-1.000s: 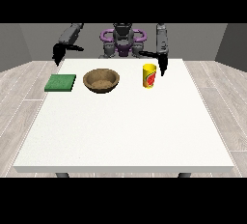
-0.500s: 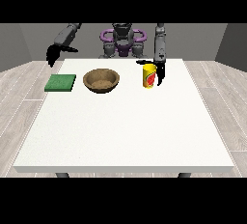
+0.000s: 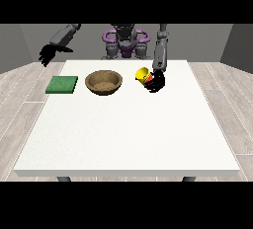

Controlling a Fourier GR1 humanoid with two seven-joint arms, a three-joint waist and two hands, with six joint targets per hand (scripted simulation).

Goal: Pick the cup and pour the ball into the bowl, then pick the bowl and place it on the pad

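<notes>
hand at view's right (image 3: 157,81) grips tilted cup (image 3: 143,75)

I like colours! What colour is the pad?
Green. The pad shows in the front view, left of the bowl.

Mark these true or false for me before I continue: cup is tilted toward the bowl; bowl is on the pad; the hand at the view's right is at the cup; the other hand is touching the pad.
1. The yellow cup is tilted toward the wooden bowl. True.
2. The bowl sits on the green pad. False: it rests on the white table, beside the pad.
3. The hand at the view's right is at the cup. True.
4. The hand at the view's left touches the pad. False: it hangs above the table's far corner, apart from the pad.
</notes>
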